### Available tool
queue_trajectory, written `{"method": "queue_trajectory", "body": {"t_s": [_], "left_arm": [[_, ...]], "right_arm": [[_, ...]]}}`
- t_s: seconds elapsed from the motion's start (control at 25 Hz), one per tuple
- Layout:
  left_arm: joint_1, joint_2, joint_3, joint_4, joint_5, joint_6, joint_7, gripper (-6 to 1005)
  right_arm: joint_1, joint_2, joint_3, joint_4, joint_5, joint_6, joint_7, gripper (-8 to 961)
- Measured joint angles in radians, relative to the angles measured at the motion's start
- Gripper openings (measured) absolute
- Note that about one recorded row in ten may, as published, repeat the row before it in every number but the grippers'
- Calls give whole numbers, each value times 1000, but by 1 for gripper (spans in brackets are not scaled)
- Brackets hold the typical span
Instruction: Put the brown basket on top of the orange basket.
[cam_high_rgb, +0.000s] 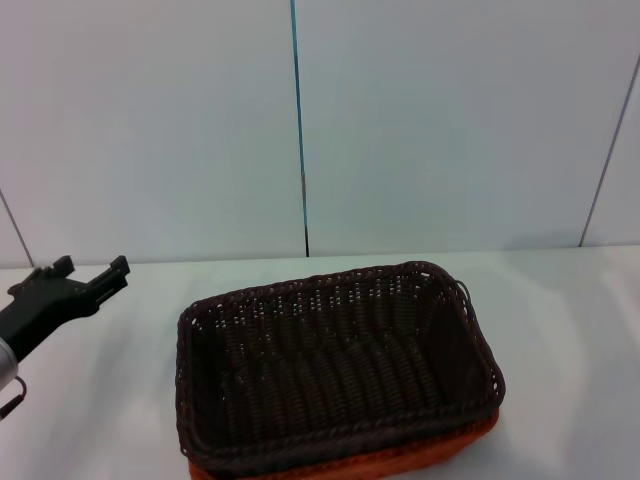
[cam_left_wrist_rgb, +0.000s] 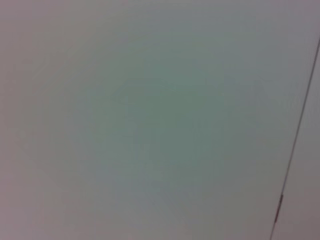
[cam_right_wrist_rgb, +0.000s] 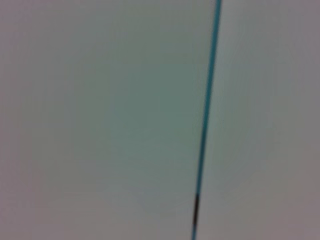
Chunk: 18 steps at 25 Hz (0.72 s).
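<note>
Brown basket (cam_high_rgb: 335, 365) sits nested on the orange basket (cam_high_rgb: 440, 455), near centre of the bench (cam_high_rgb: 570, 330). My left gripper (cam_high_rgb: 92, 277) hangs clear at left, fingers apart, empty. Light, stiff wicker; I'd grip the braided rim.

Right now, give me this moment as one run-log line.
brown basket: nested on orange basket | left gripper: open, empty, raised left of baskets | right gripper: out of view | stacking appears done
</note>
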Motion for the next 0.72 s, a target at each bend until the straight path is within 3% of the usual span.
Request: {"method": "queue_trajectory", "body": {"t_s": [0.32, 0.48, 0.72], "left_arm": [[5, 1, 0, 2, -36, 0, 25, 879], [7, 1, -1, 2, -60, 4, 25, 877], [8, 7, -2, 0, -75, 10, 24, 876]], "right_arm": [[22, 1, 2, 11, 8, 25, 1, 611], [27, 1, 5, 1, 78, 3, 2, 664], [14, 1, 31, -29, 155, -134, -1, 728]]}}
